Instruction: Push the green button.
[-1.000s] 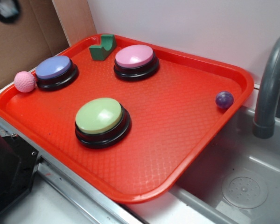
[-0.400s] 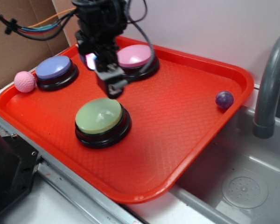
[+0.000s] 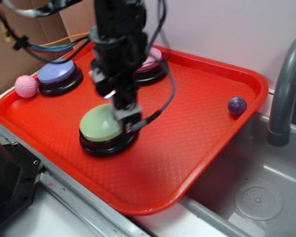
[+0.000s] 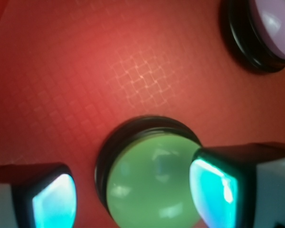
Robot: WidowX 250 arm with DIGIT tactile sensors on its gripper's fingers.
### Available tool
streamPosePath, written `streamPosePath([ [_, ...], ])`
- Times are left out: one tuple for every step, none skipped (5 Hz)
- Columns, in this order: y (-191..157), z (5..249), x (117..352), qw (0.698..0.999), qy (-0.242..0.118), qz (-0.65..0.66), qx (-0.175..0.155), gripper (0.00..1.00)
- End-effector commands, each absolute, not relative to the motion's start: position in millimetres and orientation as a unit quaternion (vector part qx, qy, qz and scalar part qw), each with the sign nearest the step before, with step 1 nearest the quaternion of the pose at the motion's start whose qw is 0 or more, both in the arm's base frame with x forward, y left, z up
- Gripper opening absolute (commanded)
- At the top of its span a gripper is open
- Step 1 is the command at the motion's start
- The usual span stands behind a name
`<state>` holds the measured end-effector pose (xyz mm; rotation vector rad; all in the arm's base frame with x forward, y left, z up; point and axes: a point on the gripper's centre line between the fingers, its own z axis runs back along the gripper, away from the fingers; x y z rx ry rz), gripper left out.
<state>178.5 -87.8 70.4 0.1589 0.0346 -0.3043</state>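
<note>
The green button (image 3: 99, 124), a pale-green dome on a black round base, sits on the front left part of the red tray (image 3: 197, 123). My gripper (image 3: 128, 118) points down over the dome's right side, very near it; I cannot tell if it touches. In the wrist view the green button (image 4: 152, 183) shows between my two fingertips (image 4: 54, 202), which stand wide apart with nothing held. The gripper (image 4: 133, 197) is open.
A lavender-blue button (image 3: 56, 72) stands at the tray's back left, with a pink ball (image 3: 25, 86) beside it. The pink button (image 3: 155, 59) is mostly hidden behind my arm. A purple ball (image 3: 237, 105) lies at the tray's right edge. A grey faucet (image 3: 286, 89) and sink (image 3: 256, 197) are to the right.
The arm came into view from the back and has moved down and forward, from behind the green button to over its right side.
</note>
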Motion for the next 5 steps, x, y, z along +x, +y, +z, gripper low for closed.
streamPosePath([
  [-57.7,75.2,169.6,0.989,-0.002,-0.131,0.070,1.00],
  [-44.8,73.7,179.9,0.988,-0.001,-0.136,0.067,1.00],
  [-33.5,66.7,195.9,0.986,0.005,-0.151,0.064,1.00],
  [-41.9,52.0,204.3,0.986,-0.001,-0.163,0.046,1.00],
  [-58.1,36.4,204.9,0.986,0.001,-0.162,0.029,1.00],
])
